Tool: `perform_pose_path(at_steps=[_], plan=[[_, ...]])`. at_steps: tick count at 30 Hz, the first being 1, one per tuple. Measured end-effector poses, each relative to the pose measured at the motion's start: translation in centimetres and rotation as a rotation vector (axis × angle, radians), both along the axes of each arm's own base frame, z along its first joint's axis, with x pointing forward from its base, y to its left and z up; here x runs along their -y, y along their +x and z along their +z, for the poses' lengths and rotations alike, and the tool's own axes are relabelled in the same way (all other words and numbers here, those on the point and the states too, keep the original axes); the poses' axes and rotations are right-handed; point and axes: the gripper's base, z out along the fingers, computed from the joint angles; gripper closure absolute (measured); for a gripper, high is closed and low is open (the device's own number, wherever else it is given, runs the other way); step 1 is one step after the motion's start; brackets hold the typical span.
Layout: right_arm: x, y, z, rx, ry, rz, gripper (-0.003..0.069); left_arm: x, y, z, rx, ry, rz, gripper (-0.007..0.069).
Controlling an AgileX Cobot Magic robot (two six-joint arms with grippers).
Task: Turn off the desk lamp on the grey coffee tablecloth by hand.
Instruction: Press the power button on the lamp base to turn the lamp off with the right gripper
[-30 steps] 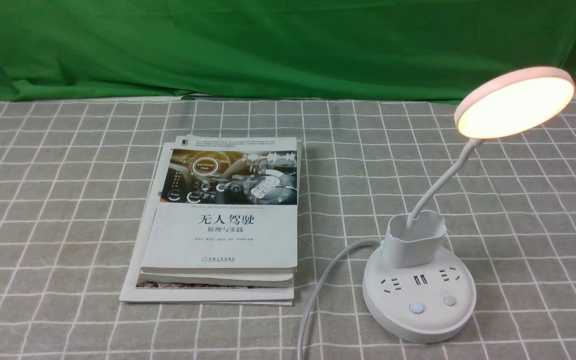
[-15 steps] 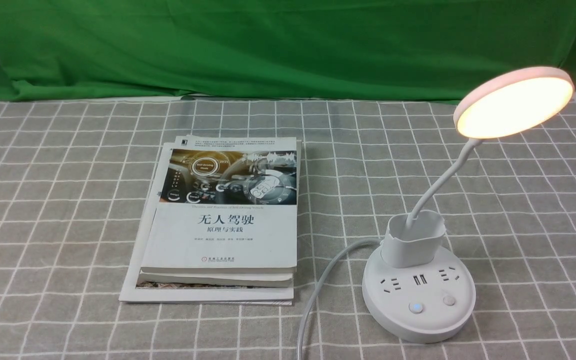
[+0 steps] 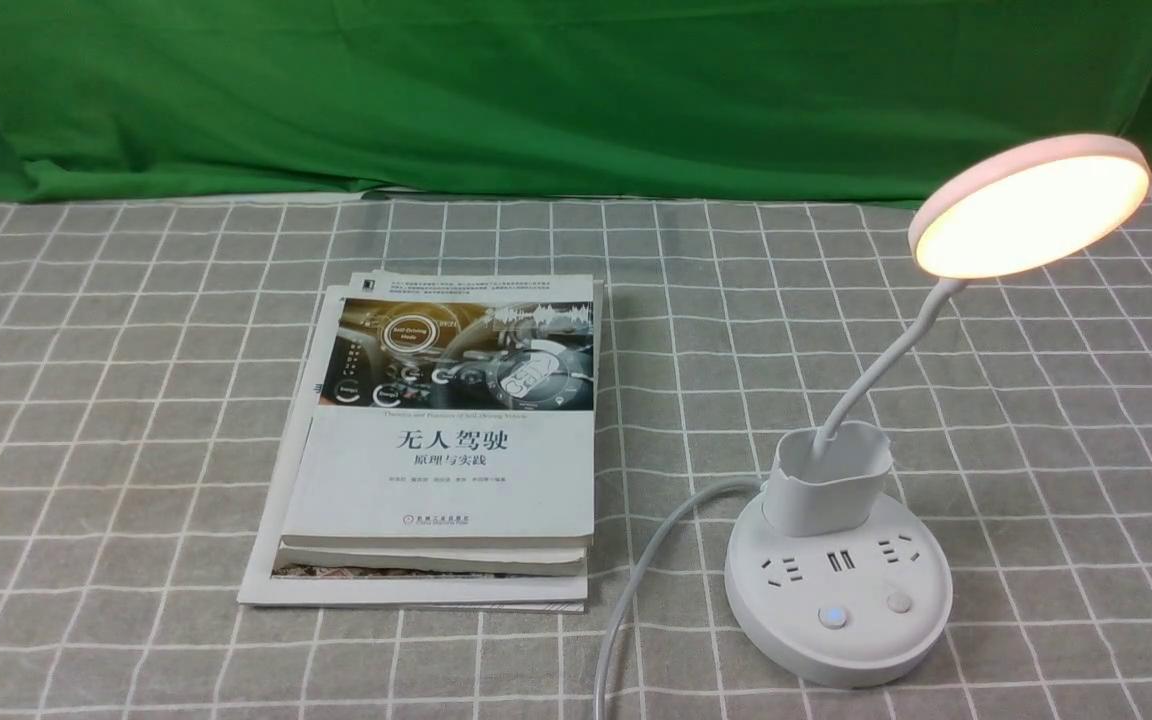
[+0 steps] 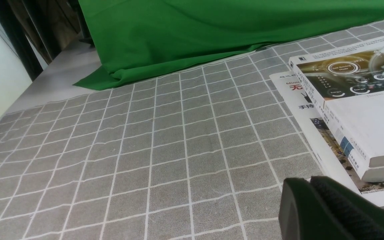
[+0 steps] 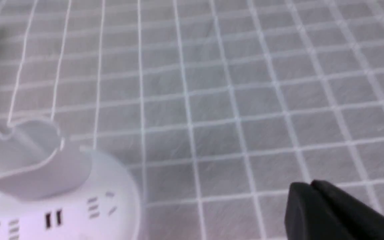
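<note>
Item, left gripper (image 4: 307, 179): fingertips pressed together, clenched on nothing, above the near left part of my table.
Item, right gripper (image 5: 307, 182): likewise clenched and holding nothing; at my right edge in the front view, apart from the lamp.
Item, one desk lamp (image 3: 839, 590), white, lit, standing right of centre on the grey coffee tablecloth (image 3: 186, 440). Round base flat on the cloth, two buttons (image 3: 866, 609) on its near side, the left one bluish; sockets behind them, then the cup (image 3: 829, 480). From the cup the bendy neck (image 3: 886, 365) climbs, leaning right; this is the lamp's long axis. Disc head (image 3: 1031, 207) tilted, its right end higher, glowing face towards my camera.
Item, one grey cord (image 3: 636, 580), leaving the base's left side and curving towards me.
Item, one stack of books (image 3: 446, 470), left of the lamp, covers up, spines to the left, long axis running near to far.
Item, one green cloth (image 3: 576, 95), hanging across the far edge.
</note>
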Motion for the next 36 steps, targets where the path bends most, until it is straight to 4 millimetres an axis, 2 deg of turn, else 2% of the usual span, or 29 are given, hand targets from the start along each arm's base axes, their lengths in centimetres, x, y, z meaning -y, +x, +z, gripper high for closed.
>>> perform_pose_path(at_steps=[3,7,12,15,19,23,36], plan=[[-1.7,1.5,-0.7,-0.13,-0.032,0.109,0.0606,0.0,0.0,0.0,0.0,0.0,0.0,0.0604],[-5.1,3.5,-1.8,-0.33,-0.073,0.273,0.0606,0.0,0.0,0.0,0.0,0.0,0.0,0.0604],[-8.7,5.3,-3.7,-0.449,-0.108,0.386,0.0607,0.0,0.0,0.0,0.0,0.0,0.0,0.0604],[-9.7,6.0,-4.4,-0.45,-0.115,0.408,0.0607,0.0,0.0,0.0,0.0,0.0,0.0,0.0604],[-10.1,6.8,-5.2,-0.423,-0.114,0.406,0.0608,0.0,0.0,0.0,0.0,0.0,0.0,0.0604],[-10.0,6.7,-5.5,-0.453,-0.114,0.402,0.0608,0.0,0.0,0.0,0.0,0.0,0.0,0.0604],[-10.3,6.8,-5.5,-0.462,-0.027,0.319,0.061,0.0,0.0,0.0,0.0,0.0,0.0,0.0604]])
